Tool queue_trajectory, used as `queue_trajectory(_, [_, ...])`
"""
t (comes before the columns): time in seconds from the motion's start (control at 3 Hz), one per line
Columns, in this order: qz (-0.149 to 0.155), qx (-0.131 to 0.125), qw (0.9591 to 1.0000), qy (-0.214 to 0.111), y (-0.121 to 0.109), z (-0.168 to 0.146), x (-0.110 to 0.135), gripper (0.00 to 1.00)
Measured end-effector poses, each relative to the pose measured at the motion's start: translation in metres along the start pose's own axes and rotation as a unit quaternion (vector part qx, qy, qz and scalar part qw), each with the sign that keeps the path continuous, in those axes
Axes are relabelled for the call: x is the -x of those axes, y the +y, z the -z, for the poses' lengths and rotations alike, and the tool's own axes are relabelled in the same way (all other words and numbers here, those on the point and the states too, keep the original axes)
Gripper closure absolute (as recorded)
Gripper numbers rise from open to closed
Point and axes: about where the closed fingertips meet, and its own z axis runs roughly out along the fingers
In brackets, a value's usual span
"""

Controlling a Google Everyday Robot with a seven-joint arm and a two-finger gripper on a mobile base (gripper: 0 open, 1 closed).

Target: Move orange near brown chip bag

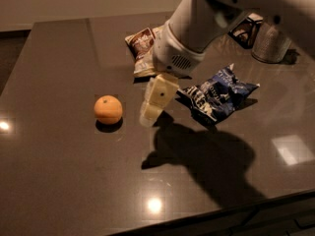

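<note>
Orange [108,109]: round, sitting on glossy dark table [59,171].
Gripper [148,116]: cream, blocky, hovering just beside it; empty, open or closed impossible to tell.

My arm [206,14] is a broad, smooth shell, pale grey-white. It ends in a rounded wrist housing [177,53] with a small grille of dark slots on its face. Below that, my end effector [151,109] is a blocky cream-yellow piece with softened corners and one small dark dot on its side. It hangs over the desk [59,171], near its middle. Near the top, a few dark patches break the shell.
</note>
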Motion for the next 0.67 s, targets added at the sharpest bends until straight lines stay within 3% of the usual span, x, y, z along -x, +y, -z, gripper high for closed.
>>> queue_trajectory(0.33, [-0.002, 0.019, 0.9998, 0.003, 0.002, -0.041, 0.014, 0.0])
queue_trajectory(0.67, [0.001, 0.015, 0.9998, 0.013, 0.002, -0.07, 0.027, 0.0])
